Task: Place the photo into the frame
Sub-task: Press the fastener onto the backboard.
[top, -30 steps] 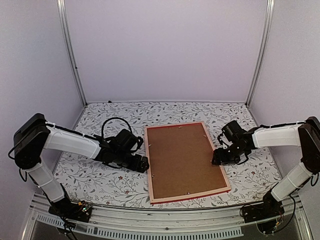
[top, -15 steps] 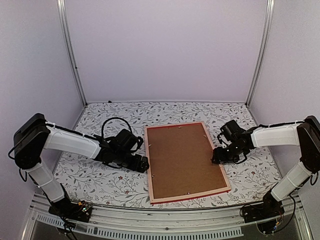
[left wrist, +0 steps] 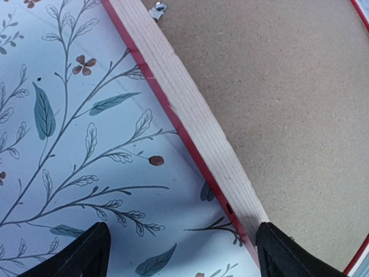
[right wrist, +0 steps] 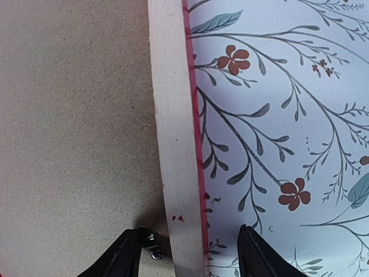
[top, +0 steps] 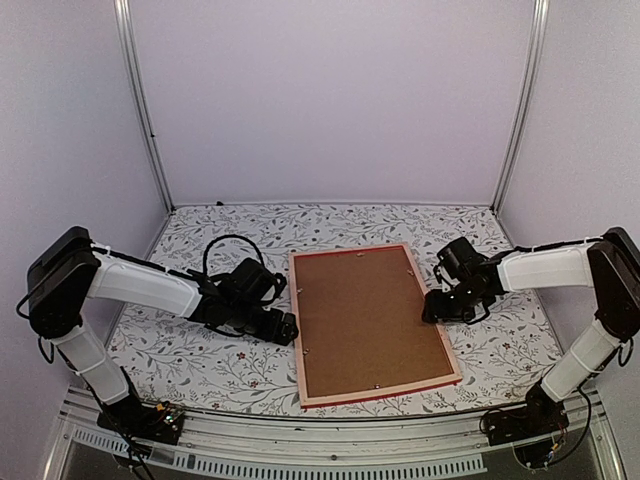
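Floral table (top: pixel 200 360): we list frame (right wrist: pixel 176 144) back-up, long axis near-to-far; left gripper (left wrist: pixel 184 254) and right gripper (right wrist: pixel 189 254) both unclenched at its side rails.

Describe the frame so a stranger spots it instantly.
On the floral-patterned table, look between the left arm and right arm. The large rectangular frame lies flat, back up. Its pale wood rim, thin red edge and plain brown backing board set it apart from the arms.
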You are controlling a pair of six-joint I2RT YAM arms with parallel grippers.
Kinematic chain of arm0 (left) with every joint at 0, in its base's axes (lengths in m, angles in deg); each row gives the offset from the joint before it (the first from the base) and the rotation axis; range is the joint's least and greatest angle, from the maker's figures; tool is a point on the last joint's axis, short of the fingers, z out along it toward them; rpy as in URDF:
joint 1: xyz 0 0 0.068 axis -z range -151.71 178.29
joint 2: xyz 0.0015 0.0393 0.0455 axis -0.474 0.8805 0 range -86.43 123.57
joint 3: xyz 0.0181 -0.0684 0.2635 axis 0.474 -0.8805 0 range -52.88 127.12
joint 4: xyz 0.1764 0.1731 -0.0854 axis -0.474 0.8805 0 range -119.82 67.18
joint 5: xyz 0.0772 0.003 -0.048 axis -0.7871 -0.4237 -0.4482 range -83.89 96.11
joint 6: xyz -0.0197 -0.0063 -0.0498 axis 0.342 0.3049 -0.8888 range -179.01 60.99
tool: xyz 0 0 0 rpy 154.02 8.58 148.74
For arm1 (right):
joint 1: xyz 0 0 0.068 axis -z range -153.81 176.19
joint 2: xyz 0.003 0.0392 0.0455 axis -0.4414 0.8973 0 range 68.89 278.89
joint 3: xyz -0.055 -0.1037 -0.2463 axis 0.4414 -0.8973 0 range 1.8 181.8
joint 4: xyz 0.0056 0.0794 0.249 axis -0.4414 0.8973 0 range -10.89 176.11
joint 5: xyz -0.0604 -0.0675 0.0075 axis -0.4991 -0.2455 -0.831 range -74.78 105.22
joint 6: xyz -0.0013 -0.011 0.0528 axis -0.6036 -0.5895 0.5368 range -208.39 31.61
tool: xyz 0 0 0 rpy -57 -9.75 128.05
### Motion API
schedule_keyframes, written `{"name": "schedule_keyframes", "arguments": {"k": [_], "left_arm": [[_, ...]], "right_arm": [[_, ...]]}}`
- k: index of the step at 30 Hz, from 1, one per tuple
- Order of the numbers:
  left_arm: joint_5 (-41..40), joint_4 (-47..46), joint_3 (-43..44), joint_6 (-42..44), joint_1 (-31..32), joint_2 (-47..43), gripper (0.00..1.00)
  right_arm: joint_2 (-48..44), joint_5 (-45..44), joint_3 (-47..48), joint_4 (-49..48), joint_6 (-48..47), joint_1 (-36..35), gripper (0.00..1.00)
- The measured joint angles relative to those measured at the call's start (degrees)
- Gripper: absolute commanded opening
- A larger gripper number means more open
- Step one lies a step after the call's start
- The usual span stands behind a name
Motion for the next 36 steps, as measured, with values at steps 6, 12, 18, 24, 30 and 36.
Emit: {"name": "schedule_keyframes", "arguments": {"k": [6, 12, 18, 24, 30, 36], "left_arm": [[0.0, 0.0, 0.0, 0.0, 0.0, 0.0, 0.9], [0.0, 0.0, 0.0, 0.0, 0.0, 0.0, 0.9], [0.0, 0.0, 0.0, 0.0, 0.0, 0.0, 0.9], [0.0, 0.0, 0.0, 0.0, 0.0, 0.0, 0.9], [0.0, 0.0, 0.0, 0.0, 0.0, 0.0, 0.9], [0.0, 0.0, 0.0, 0.0, 0.0, 0.0, 0.9]], "right_arm": [[1.2, -0.3, 1.2, -0.2, 0.8, -0.1, 0.51], [1.4, -0.2, 1.4, -0.4, 1.4, -0.2, 0.44], [1.4, 0.0, 1.4, -0.5, 1.4, -0.2, 0.4], [1.1, 1.2, 1.3, -0.4, 0.1, 0.8, 0.39], [-0.2, 4.0, 0.5, -0.6, -2.5, 2.2, 0.36], [-0.5, 5.7, -0.2, -1.0, -4.1, 2.3, 0.36]]}}
